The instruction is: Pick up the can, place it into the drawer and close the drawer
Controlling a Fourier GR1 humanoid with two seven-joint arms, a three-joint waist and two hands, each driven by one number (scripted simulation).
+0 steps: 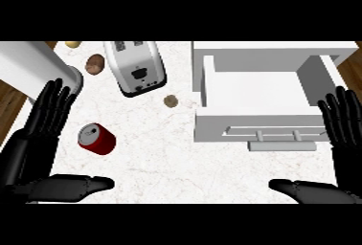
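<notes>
Red can [97, 139] lies tilted on counter just right of left hand [39, 139]; both hands spread, empty. Open drawer [254, 91] beside right hand [344, 129]. Can likely light, rigid, smooth; take round sides.

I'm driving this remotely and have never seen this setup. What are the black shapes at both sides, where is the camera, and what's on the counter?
The camera sits at the robot's head, looking steeply down at the counter. The black shapes are its two hands: the left hand and right hand, both open, holding nothing. A red can lies on its side near the left hand. The white drawer stands open at the right, nothing visible inside. Farther back are a toaster, a potato, a small brown round item and something yellowish I cannot identify.
</notes>
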